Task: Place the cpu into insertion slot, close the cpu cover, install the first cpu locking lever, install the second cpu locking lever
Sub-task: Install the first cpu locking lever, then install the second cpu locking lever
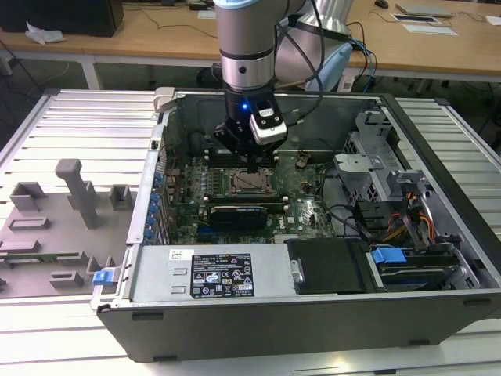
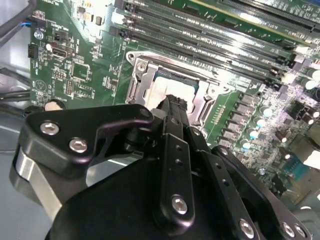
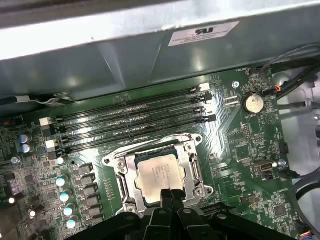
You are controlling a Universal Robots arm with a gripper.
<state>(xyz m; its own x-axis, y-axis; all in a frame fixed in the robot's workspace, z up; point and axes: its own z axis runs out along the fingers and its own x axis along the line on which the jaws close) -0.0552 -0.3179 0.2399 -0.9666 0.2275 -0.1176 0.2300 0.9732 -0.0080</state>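
The cpu [image 3: 159,175], a square chip with a silver-grey top, lies flat in the insertion slot [image 1: 252,182] on the green motherboard inside the open computer case. The cpu cover [image 3: 190,162], a silver frame plate, lies down around the chip, whose top shows through its window. A thin lever rod [image 3: 150,146] runs along the socket edge nearest the memory slots. My gripper [image 3: 171,194] is shut with nothing between its black fingers. Its tip stands over the socket, hiding part of the chip [image 2: 172,82] in the second wrist view. Contact cannot be told.
Several long memory slots [image 3: 135,125] run beside the socket, with a coin battery [image 3: 253,103] nearby. A black card [image 1: 243,213] lies in front of the socket in the exterior view. The case walls [image 1: 156,180], power supply [image 1: 211,274] and drive cage [image 1: 383,180] enclose the board. A grey fixture tray [image 1: 55,219] sits at the exterior view's left.
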